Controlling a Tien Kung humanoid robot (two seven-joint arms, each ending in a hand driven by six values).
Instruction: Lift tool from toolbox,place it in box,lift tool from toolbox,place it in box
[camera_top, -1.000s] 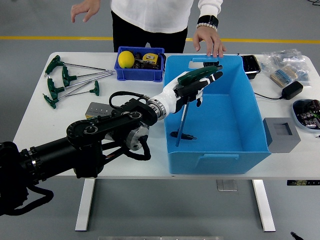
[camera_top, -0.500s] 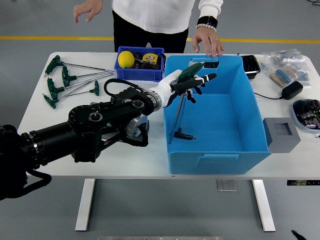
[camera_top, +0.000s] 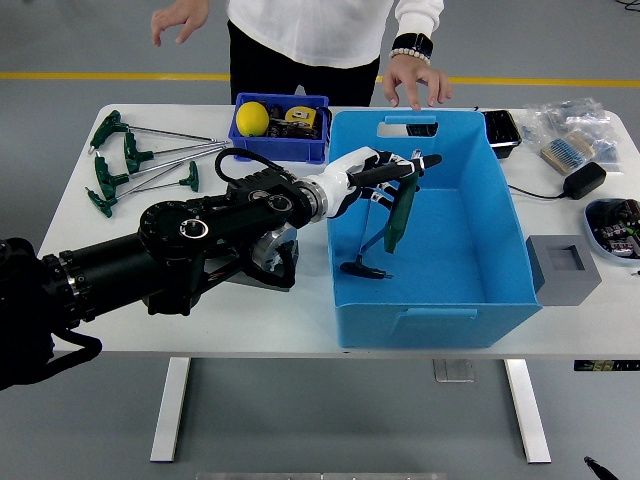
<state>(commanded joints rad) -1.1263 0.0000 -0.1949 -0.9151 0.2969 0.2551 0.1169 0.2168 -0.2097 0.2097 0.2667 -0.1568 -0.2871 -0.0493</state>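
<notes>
The big blue box (camera_top: 500, 225) stands at the table's centre right. My left hand (camera_top: 398, 168) reaches over its left wall, open with the fingers spread. Just beneath the fingers a green-handled T-wrench (camera_top: 398, 218) hangs tilted inside the box; I cannot tell whether it still touches the fingers. Another dark tool (camera_top: 362, 268) lies on the box floor. Several more green T-handle wrenches (camera_top: 130, 165) lie on the table at the far left. The right arm is out of sight but for a dark fingertip at the bottom right corner.
A small blue bin (camera_top: 280, 145) with a yellow ball and a tape measure sits behind my arm. A person stands at the far side, one hand (camera_top: 418, 85) over the box's far rim, the other raised. A grey block (camera_top: 567, 268), charger (camera_top: 585, 178) and parts bags sit right.
My left hand has moved a little lower and toward the box's far side and its fingers have spread. The T-wrench has slipped from the grasp and dropped lower into the box, handle now below the hand.
</notes>
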